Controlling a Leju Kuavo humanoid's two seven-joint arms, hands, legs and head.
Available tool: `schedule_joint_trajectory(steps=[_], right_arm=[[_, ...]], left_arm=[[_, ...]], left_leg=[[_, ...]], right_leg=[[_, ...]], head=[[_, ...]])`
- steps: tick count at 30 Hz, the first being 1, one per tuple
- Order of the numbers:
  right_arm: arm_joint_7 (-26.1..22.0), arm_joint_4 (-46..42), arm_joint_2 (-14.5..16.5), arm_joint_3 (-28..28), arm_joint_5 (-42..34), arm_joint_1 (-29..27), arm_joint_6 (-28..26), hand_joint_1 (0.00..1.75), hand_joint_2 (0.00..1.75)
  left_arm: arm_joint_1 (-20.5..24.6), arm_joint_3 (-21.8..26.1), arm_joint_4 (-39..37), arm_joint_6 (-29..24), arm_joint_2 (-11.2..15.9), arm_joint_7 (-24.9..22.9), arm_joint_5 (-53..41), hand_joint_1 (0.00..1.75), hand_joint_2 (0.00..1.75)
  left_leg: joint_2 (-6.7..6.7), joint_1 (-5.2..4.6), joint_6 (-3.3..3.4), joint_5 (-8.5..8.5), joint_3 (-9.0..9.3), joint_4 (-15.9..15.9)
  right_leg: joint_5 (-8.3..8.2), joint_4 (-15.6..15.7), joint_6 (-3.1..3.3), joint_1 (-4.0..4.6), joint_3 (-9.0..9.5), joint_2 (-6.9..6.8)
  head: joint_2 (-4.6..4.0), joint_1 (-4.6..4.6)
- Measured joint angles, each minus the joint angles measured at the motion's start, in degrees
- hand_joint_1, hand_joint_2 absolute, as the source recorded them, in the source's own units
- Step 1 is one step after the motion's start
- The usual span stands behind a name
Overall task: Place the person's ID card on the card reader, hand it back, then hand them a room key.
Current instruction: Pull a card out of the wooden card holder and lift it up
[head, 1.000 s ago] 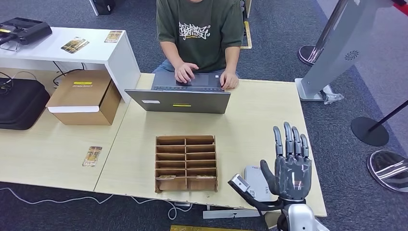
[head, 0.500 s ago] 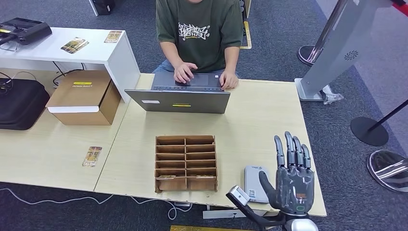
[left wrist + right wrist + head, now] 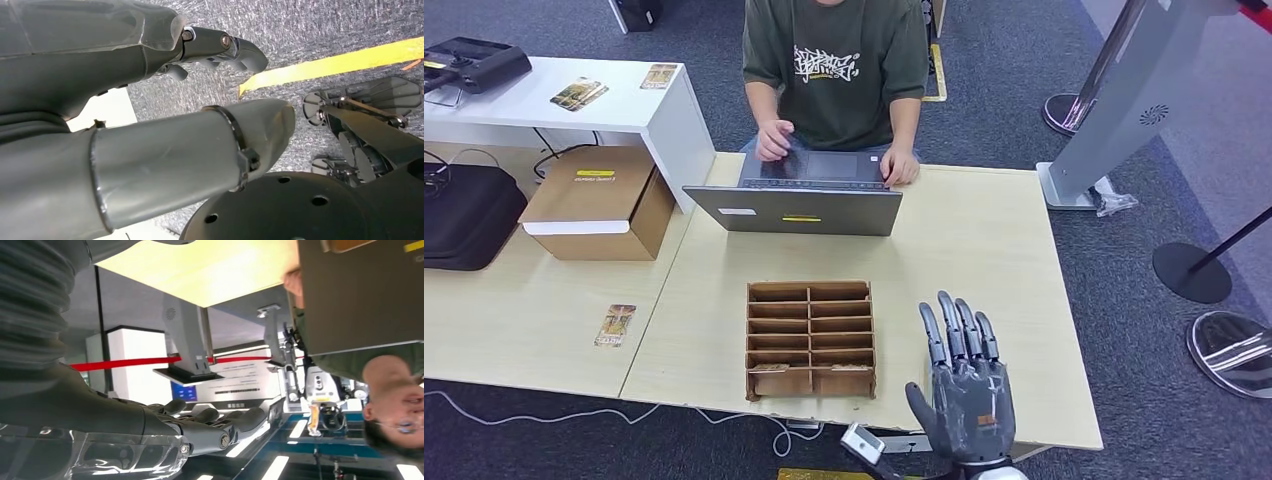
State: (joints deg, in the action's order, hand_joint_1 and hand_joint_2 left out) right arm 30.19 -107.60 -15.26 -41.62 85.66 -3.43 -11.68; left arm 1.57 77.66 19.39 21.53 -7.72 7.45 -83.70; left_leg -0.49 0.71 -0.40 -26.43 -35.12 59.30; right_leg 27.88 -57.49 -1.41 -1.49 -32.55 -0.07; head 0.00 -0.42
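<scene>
Honestly it looked barely started. The right hand [image 3: 965,400] hovered just right of the wooden key rack [image 3: 810,338] on the desk [image 3: 964,240], fingers [image 3: 954,325] spread, holding nothing. No ID card spotted; the person [image 3: 836,60] was busy typing. Left hand [image 3: 220,45] hung by the floor, can't tell its grip.

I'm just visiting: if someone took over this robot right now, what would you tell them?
Right hand: open, fingers up, raised over the pale wooden table's near edge, holding nothing.
Left hand: hangs above the floor, empty.
The person in a green T-shirt is at the grey laptop; the brown cardboard slotted tray sits mid-table.
Neither hand has an ID card, so reading, return and room key all seem left to do.
</scene>
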Motion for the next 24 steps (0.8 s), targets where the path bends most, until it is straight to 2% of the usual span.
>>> schedule_joint_trajectory(steps=[10, 19, 24], right_arm=[[-3.11, 1.30, 3.54, 0.27, 0.00, -0.74, 1.69, 0.00, 1.75], [-12.01, 3.68, 9.44, 3.81, -0.02, -2.67, 3.06, 0.00, 1.75], [-15.15, 6.40, 12.46, 5.87, -0.13, -2.52, 3.35, 0.00, 1.75]], left_arm=[[0.64, 0.00, 0.00, -0.52, 0.01, -0.05, -0.64, 0.00, 0.00], [0.69, 0.10, 0.00, -0.46, -0.07, -0.23, -0.55, 0.00, 0.00], [0.70, 0.14, 0.00, -0.26, -0.21, -0.43, -0.48, 0.00, 0.00]], left_leg=[[0.00, 0.00, 0.00, 0.00, 0.00, 0.00], [0.01, 0.01, 0.00, 0.00, 0.00, -0.01], [0.02, 0.01, 0.00, 0.00, 0.01, -0.01]], right_leg=[[0.00, 0.00, 0.00, 0.00, 0.01, 0.00], [0.01, 0.00, 0.01, 0.01, 0.00, 0.01], [0.00, 0.00, 0.01, 0.00, 0.01, 0.01]], head=[[0.00, 0.01], [0.00, 0.01], [0.00, 0.02]])
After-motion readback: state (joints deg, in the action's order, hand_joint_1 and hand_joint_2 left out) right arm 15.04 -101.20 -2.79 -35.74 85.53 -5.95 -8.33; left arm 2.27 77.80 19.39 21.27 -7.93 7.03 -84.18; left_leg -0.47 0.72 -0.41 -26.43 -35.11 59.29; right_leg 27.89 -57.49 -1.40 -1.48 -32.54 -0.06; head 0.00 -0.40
